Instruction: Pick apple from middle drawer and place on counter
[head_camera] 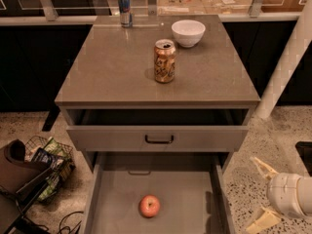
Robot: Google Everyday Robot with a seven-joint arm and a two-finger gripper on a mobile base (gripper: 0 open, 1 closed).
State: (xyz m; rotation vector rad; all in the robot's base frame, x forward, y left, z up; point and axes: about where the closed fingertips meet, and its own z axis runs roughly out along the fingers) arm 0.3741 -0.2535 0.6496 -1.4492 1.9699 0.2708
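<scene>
A small round red apple with orange-yellow patches (pixel 149 205) lies on the plain flat floor of the wide, deep grey middle drawer (pixel 187 191), in the lower centre of the frame. The drawer stands pulled out, and the apple sits a little left of its middle, apart from both thin side walls.

The robot's two-finger gripper (pixel 254 194) is at the lower right edge of the frame, outside the drawer's right wall and over the speckled terrazzo floor (pixel 275 135). Its rounded white body carries two tan fingers (pixel 263 167) that point left toward the drawer. The jaws are spread wide apart with nothing between them, and they are well apart from the apple.

Directly above the deep drawer, a shallower grey drawer with a dark bar handle (pixel 159 139) is also slightly pulled out. Over it, the large grey-brown stone-like counter (pixel 107 72) fills the centre of the frame. On it stand a gold and brown soda can (pixel 165 61) near the middle, a white round bowl (pixel 188 32) behind it to the right, and a slim blue and silver can (pixel 125 9) at the back left edge.

At the lower left of the frame, a wire basket holding packets (pixel 48 165) rests on the floor.
</scene>
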